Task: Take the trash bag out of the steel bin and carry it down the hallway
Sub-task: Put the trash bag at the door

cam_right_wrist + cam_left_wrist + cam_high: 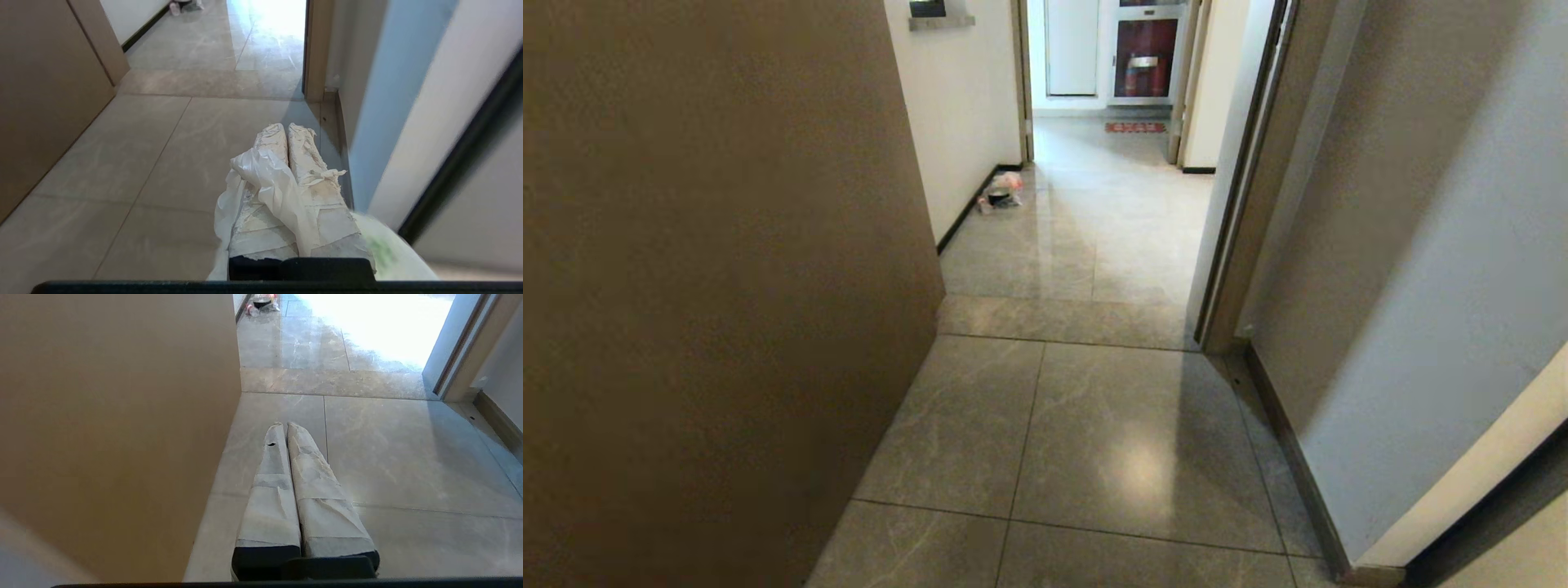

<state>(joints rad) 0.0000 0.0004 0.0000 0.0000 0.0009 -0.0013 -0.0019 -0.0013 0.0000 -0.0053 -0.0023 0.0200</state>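
Note:
In the right wrist view my right gripper is shut on the trash bag. Thin white plastic is pinched between its tape-wrapped fingers and drapes over them. More of the bag, with a green mark, bulges beside the wrist. My left gripper is shut with nothing in it, pointing over the floor tiles. Neither arm shows in the head view. The hallway runs ahead with grey marbled tiles, white walls and black baseboard. The steel bin is out of view.
A brown door stands close on the left. On the right are a door frame and a grey wall. A small pile of litter lies by the left wall farther on. A red mat lies before a far cabinet.

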